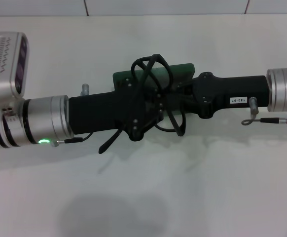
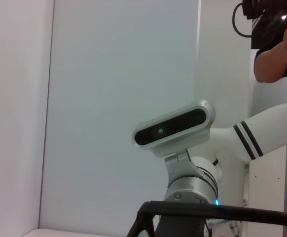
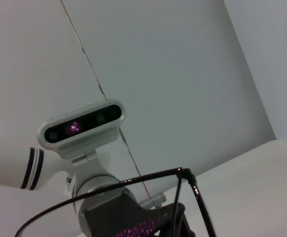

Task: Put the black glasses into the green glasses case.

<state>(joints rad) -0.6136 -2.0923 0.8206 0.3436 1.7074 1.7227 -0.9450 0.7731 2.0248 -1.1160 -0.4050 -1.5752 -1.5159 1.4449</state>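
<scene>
Where the two arms meet at the centre of the head view, the left gripper [image 1: 141,116] and right gripper [image 1: 175,101] both seem to touch the black glasses [image 1: 151,74], perhaps handing them over; which one pinches I cannot tell. Thin wiry frame, slim curved temples drooping. Behind, at upper centre, lies the green glasses case [image 1: 183,71], matte, felt-like, on the white table [image 1: 143,197].

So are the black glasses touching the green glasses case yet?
Cannot tell. In the head view the black glasses are between both grippers and overlap the green glasses case behind; no contact or gap shows plainly. The wrist views miss the case.
</scene>
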